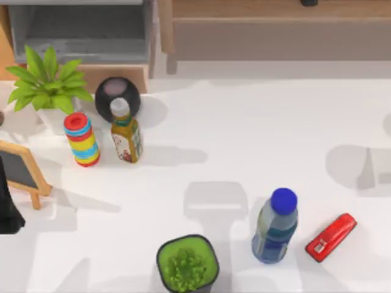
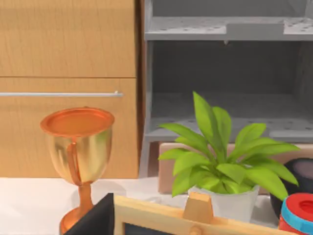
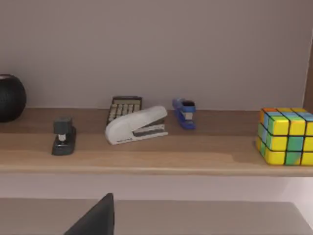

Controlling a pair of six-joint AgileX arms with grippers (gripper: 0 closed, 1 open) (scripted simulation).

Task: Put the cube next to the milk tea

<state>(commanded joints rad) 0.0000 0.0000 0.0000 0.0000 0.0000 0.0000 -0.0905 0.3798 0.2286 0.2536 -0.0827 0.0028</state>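
cube (image 3: 286,136): seen on wooden shelf (image 3: 146,152), ahead of right jaws
milk tea (image 1: 126,137): upright on worktop (image 1: 244,134)
jaws: state cannot be told

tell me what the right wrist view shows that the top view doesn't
Right wrist view: the cube on a wooden shelf, with a white stapler, a blue stapler, a dark stapler and a calculator.

Top view: the milk tea on the table, a blue-capped bottle, a red stapler, a ring stack and two plants.

Shared: I cannot match any object between the two with confidence.
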